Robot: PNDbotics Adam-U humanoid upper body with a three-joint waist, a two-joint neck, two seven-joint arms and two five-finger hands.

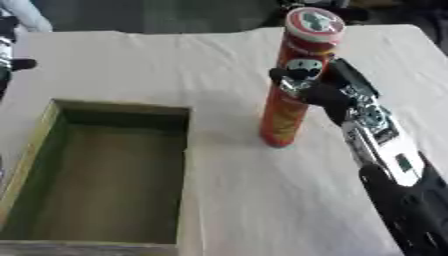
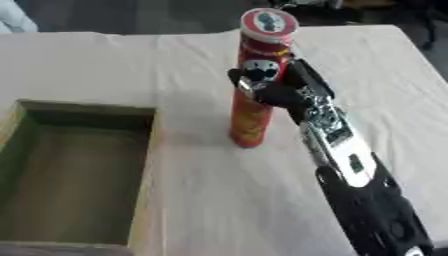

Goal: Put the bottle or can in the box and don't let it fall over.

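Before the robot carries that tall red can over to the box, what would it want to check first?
1. Right hand curled round the red can: ok.
2. Can upright on the white cloth: ok.
3. Box open, nothing seen inside: ok.
4. Path from can to box free of other things: ok.
5. Grasp sits around the can's middle, so tipping seems less likely: ok.
6. Left hand out of the way: ok.

A white cloth (image 1: 227, 200) covers the table, wrinkled near its far edge.
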